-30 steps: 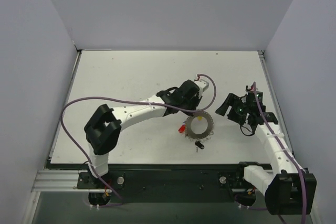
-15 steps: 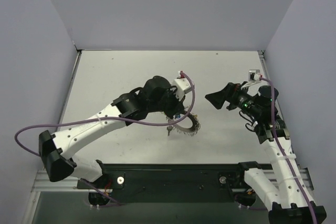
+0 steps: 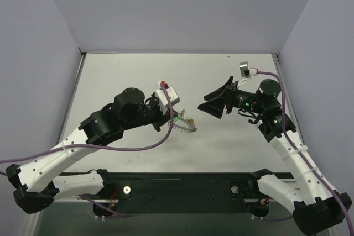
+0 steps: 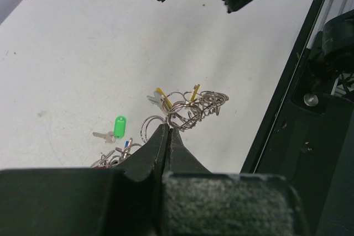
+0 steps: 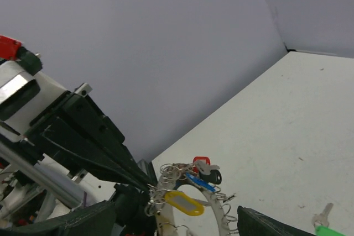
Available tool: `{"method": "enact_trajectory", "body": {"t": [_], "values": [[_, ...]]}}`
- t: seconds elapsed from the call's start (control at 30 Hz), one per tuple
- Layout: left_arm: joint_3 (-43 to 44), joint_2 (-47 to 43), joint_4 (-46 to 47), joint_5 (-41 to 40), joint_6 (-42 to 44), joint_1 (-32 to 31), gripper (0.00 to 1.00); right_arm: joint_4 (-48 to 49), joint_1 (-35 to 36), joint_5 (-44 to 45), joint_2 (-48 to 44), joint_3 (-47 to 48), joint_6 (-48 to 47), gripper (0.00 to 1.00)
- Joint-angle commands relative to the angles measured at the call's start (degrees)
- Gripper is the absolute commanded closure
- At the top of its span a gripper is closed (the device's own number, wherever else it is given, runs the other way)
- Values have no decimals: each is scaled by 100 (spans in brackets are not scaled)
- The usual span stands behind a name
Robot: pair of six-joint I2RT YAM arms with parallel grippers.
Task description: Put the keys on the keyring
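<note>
The keyring (image 5: pixel 217 207) hangs clear of the table (image 3: pixel 110 81), pinched in the closed jaws of the left gripper (image 4: pixel 167 131). Four keys (image 5: pixel 199 176), yellow, blue, red and black, appear to hang on it. A green key (image 4: pixel 119 127) lies loose on the table, so we judge that one is left to thread. The right gripper (image 3: pixel 213 103) faces the keyring, jaws wide and empty.

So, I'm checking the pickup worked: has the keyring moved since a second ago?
Yes. The keyring has shifted left, away from the table's right edge, and now hangs tilted from the shut left end effector instead of lying flat.
</note>
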Motion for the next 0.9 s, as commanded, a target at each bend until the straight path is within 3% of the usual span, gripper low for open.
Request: {"method": "enact_trajectory", "body": {"t": [0.0, 0.27, 0.5, 0.7, 0.77, 0.87], "values": [[377, 266, -265, -114, 141, 33, 100, 568, 372, -527, 213, 406, -90, 8], [579, 495, -467, 17, 229, 25, 100, 6, 1005, -677, 618, 661, -670, 10], [571, 460, -450, 360, 300, 16, 100, -12, 1260, -782, 952, 626, -793, 30], [430, 284, -187, 545, 265, 25, 100, -56, 1480, -739, 1145, 679, -864, 34], [421, 257, -177, 484, 238, 25, 100, -187, 1533, -730, 1207, 722, -960, 40], [421, 231, -186, 404, 229, 16, 100, -635, 1638, -598, 1260, 837, -1293, 41]]}}
